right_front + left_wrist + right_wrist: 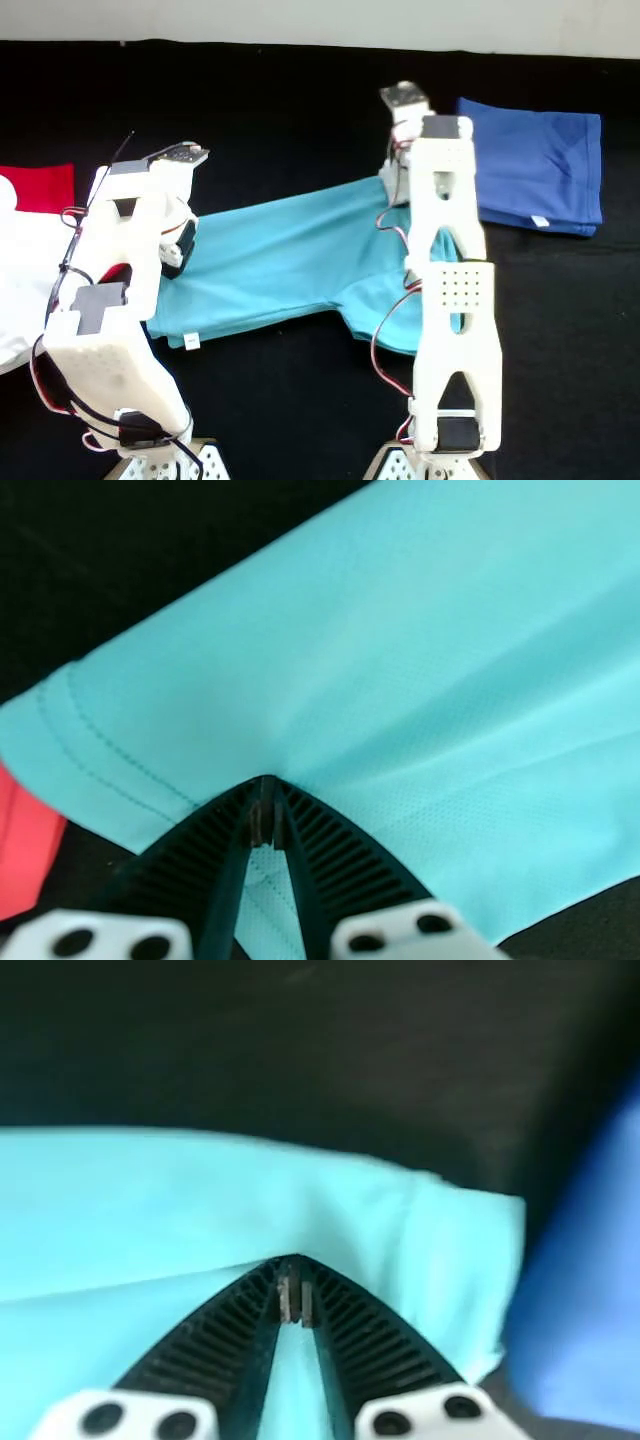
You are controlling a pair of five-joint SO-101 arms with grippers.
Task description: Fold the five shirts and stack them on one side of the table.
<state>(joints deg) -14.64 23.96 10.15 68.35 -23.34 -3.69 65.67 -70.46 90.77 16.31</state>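
**Tabletop** point(300, 100): black. Open stretches lie along the far edge and on the near right, past the right arm. The left edge is crowded with cloth.

**Teal shirt** point(290, 260): spread across the middle, slanting from the left arm up towards the far side of the right arm.
- Its near-left edge is a hem with a small white tag point(190, 341).
- One sleeve spreads towards the near side, under the right arm.

**Blue shirt** point(535, 165): folded flat at the far right. Its inner edge is near the teal shirt, but the right arm covers the spot, so contact cannot be told.

**Red shirt** point(38, 187): at the left edge, with the white shirt point(25, 270) touching it on the near side. Both run out of frame.

**Left gripper** point(263, 820): fingers pressed together on the teal shirt, just inside the stitched hem. The cloth puckers at the tips.

**Right gripper** point(293, 1300): fingers likewise pinched together on a fold of the teal shirt near its far corner.

**View differences:**
- In the high view, the arms' own bodies stand in front of both sets of fingertips, so the wrist views settle the grips.
- The left wrist view adds the hem's double stitch line and puts the red shirt just beside the hem.
- The right wrist view puts the blue shirt close beside the pinched corner, with bare tabletop beyond.
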